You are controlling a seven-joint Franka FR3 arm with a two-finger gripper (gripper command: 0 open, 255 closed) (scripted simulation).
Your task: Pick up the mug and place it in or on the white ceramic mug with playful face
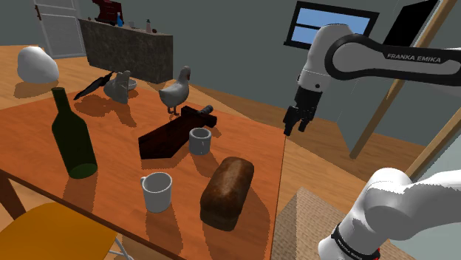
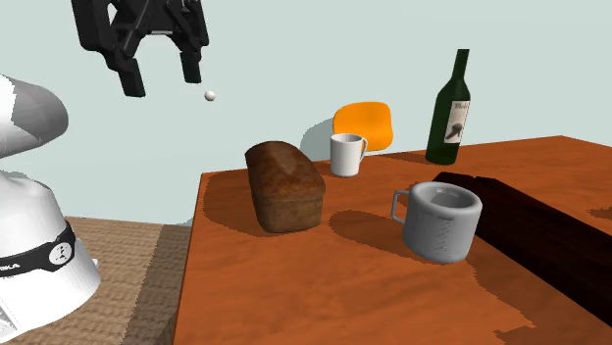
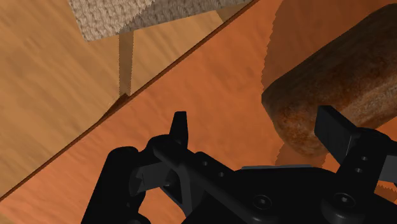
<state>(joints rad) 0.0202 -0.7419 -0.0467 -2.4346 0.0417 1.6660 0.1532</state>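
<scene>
Shoulder view: gripper hovers high over table edge, jaws apart, empty. Grey mug upright mid-table, just beside dark brown block. White mug well apart from it, near bread loaf. Step: approach, pre-grasp. Next: cross to grey mug, descend, straddle wall, close.

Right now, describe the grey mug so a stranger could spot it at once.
On the reddish-brown table, find the brown loaf. Two mugs stand near it: the grey mug is beside the dark block, the white mug nearer the green bottle.
</scene>
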